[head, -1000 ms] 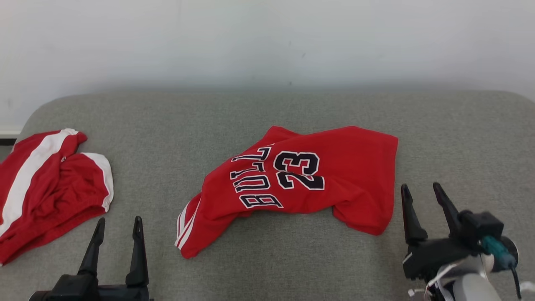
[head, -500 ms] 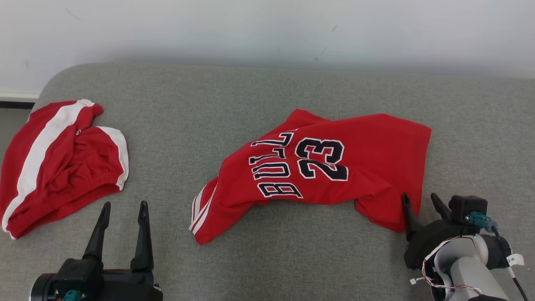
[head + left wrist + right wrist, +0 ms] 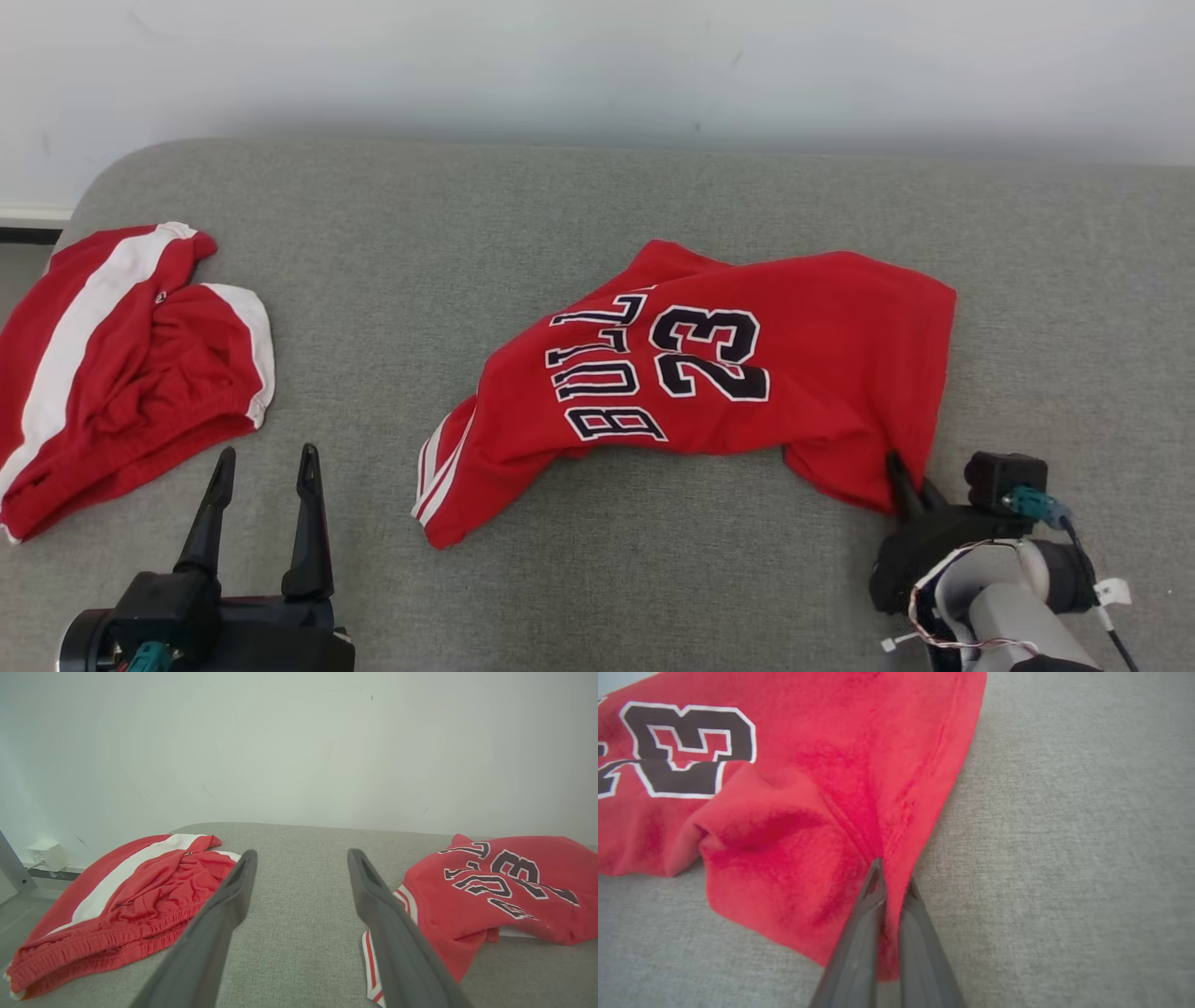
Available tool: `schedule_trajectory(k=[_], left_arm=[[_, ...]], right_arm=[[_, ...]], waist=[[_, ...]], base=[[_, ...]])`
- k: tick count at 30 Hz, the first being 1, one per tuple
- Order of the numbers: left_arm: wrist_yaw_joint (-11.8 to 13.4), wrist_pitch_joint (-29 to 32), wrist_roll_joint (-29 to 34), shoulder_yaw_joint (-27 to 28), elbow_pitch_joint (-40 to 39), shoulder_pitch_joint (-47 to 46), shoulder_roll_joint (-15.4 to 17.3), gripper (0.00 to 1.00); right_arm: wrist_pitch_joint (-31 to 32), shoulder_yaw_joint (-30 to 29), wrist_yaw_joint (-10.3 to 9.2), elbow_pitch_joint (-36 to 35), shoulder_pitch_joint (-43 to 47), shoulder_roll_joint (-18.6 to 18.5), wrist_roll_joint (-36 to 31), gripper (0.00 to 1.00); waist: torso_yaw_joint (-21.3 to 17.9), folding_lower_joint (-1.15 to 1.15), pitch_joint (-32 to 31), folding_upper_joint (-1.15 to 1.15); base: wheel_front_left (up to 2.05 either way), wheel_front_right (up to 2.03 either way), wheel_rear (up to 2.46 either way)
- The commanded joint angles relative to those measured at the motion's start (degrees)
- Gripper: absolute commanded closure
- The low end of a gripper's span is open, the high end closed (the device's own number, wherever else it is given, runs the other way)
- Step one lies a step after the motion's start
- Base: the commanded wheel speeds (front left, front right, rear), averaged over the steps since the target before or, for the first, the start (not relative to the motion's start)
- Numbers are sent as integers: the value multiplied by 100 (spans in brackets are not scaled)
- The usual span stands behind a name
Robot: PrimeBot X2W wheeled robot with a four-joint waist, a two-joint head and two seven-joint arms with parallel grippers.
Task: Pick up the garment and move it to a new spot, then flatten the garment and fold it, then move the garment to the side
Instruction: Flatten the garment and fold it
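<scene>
We note right claw [image 3: 893, 877], spread before, now pinches right corner of jersey [image 3: 709, 364]; its length runs leftward toward spread left claw [image 3: 267, 452].

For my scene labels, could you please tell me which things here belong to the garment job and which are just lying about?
In the job: red jersey, right gripper shut on its corner, open left gripper.
Lying about: red-and-white shorts, wall socket.
</scene>
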Motion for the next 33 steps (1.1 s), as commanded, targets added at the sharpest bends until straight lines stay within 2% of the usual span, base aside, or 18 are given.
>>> schedule_trajectory(k=[1,5,10,15,17,18,19,27,33], left_arm=[[-29,-19,51,22,8,15,-12,0],[-36,-19,54,61,22,79,-14,0],[-25,-19,35,78,-5,170,-43,0],[-26,-19,32,88,-16,278,-55,0],[-28,-19,30,109,-34,321,-65,0],[-27,-19,31,115,-38,351,-68,0],[-28,-19,30,119,-29,378,-73,0],[-31,-19,49,125,-5,489,-79,0],[-33,-19,66,149,-45,542,-47,0]], right_arm=[[-68,-13,1,54,-20,-120,63,100],[-235,-44,1,43,-40,-415,155,100],[-227,-174,1,-127,189,-989,332,100],[-88,-267,1,-554,563,-1498,528,100],[70,-257,1,-859,793,-1583,691,100],[94,-262,1,-978,856,-1592,753,65],[102,-264,1,-1087,920,-1612,786,0],[-232,-408,1,-1960,1346,-1407,601,0],[-516,-509,1,-2701,1657,-1073,369,0]], waist=[[-75,0,-50,0],[-196,0,-148,0],[-298,0,-257,0],[-356,0,-329,0],[-392,0,-384,0],[-401,0,-402,0],[-407,0,-427,0],[-441,0,-635,0],[-464,0,-748,0]], base=[[0,0,0],[0,0,0],[0,0,0],[0,0,0],[0,0,0],[0,0,0],[0,0,0],[0,0,0],[0,0,0]])
